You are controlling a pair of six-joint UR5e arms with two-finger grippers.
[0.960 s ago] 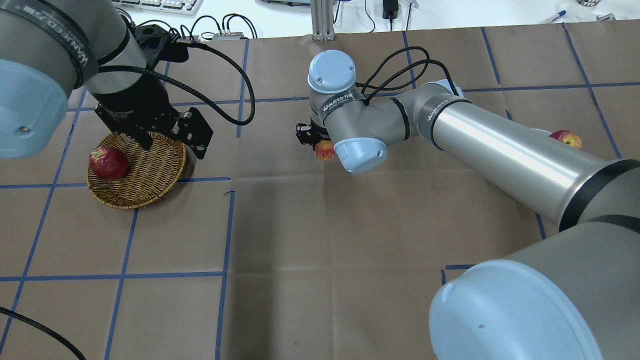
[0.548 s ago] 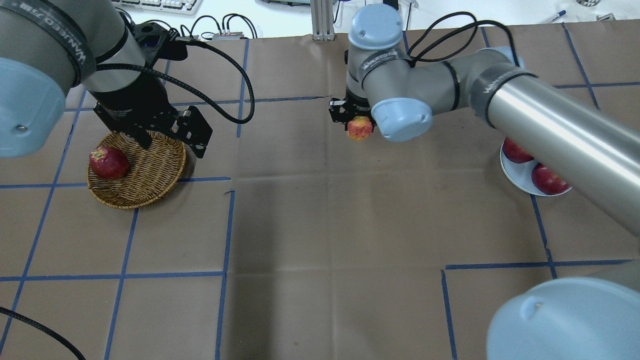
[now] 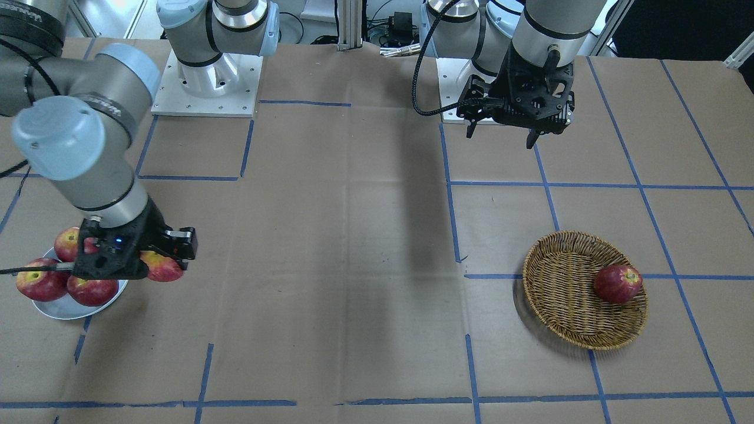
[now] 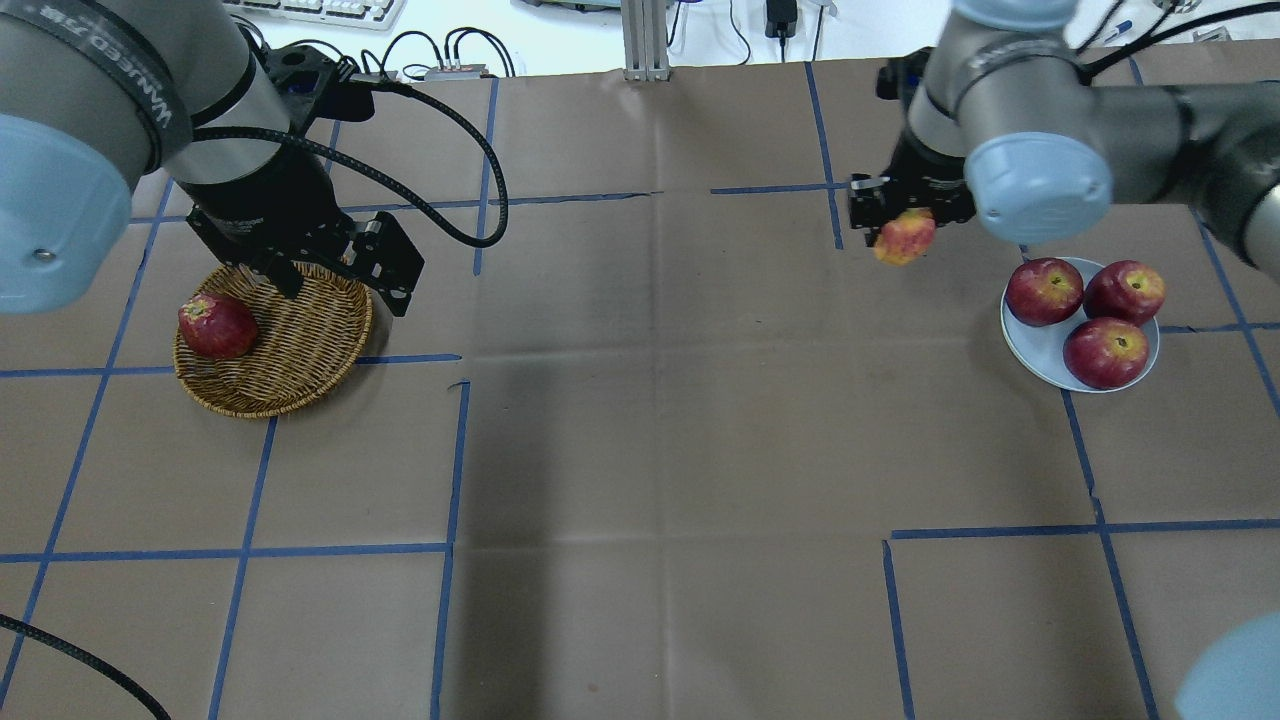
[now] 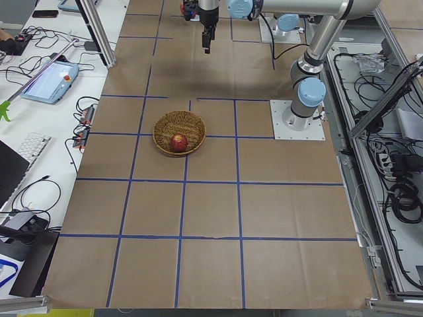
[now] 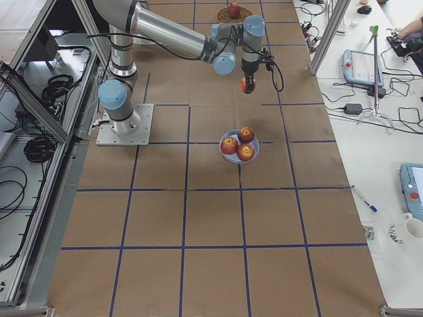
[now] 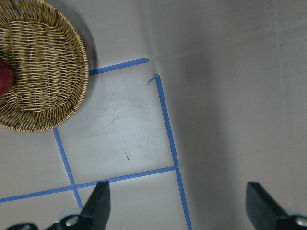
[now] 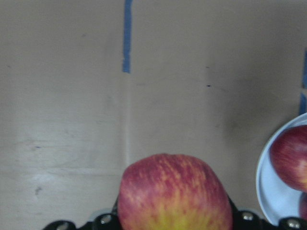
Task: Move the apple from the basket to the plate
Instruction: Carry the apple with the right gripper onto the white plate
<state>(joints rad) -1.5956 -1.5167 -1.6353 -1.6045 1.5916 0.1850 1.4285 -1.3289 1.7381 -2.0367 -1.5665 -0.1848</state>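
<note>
The pinkish-red, yellow-streaked apple (image 4: 905,238) is held in my right gripper (image 4: 903,222), in the air just left of the pale plate (image 4: 1036,347). It fills the bottom of the right wrist view (image 8: 175,196), with the plate's edge (image 8: 266,177) at the right. In the front view the apple (image 3: 164,267) hangs beside the plate (image 3: 62,311). The wicker basket (image 4: 232,405) sits far left. My left gripper (image 4: 340,282) is open and empty above the basket's far rim.
A dark red apple (image 4: 217,326) lies in the basket. Three red apples (image 4: 1043,291) (image 4: 1124,291) (image 4: 1105,352) sit on the plate. Brown paper with blue tape lines covers the table. Cables and equipment lie beyond the far edge.
My right arm has swung to the right with the apple, from the table's middle to just beside the plate. The left arm has not moved.
</note>
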